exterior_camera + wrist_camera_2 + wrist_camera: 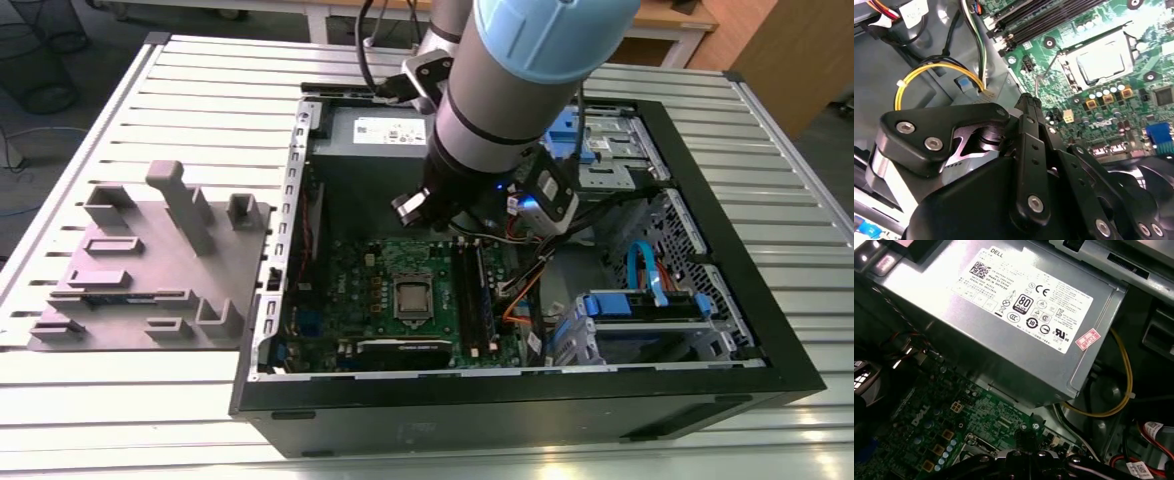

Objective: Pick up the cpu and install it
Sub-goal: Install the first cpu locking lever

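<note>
My end effector point(1026, 102) hangs closed over the motherboard point(400, 290), gripping nothing I can see. The cpu point(1102, 62) sits in its socket at the second wrist view's upper right. Memory sticks point(477, 285) and cables point(527, 290) crowd beside it.

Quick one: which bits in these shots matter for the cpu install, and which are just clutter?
Job:
- small flat silvery square cpu, sitting inside the rectangular metal socket frame
- green motherboard
- black tool

Lying about:
- grey moulded tray
- silver power supply box
- long dark memory sticks
- blue drive caddy
- yellow cable
</note>
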Controlling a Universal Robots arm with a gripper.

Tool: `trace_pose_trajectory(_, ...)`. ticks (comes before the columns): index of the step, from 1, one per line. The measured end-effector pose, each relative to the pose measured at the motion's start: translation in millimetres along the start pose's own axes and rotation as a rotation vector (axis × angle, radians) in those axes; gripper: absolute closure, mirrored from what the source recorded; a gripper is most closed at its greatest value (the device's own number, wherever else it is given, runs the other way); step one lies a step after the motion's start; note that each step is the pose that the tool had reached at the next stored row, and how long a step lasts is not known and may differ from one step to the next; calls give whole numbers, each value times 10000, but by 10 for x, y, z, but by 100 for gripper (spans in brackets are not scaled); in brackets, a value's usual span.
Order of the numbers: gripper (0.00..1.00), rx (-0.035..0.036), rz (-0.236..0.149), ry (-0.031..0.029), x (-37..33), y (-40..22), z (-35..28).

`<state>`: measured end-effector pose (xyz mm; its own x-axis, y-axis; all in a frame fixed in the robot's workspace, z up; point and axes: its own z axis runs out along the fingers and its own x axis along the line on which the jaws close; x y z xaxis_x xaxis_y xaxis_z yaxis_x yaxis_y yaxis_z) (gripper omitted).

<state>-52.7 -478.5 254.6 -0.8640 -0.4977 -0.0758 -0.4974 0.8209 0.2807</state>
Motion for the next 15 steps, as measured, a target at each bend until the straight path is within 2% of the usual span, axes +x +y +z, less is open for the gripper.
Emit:
trace_pose_trajectory(5, 89, -147, -13, -85, -7, -10, 51)
trace_pose_trajectory(9, 89, -229, -21, -134, -6, -18, 96)
trace_pose_trajectory(15, 89, -232, -17, -130, -4, -31, 147)
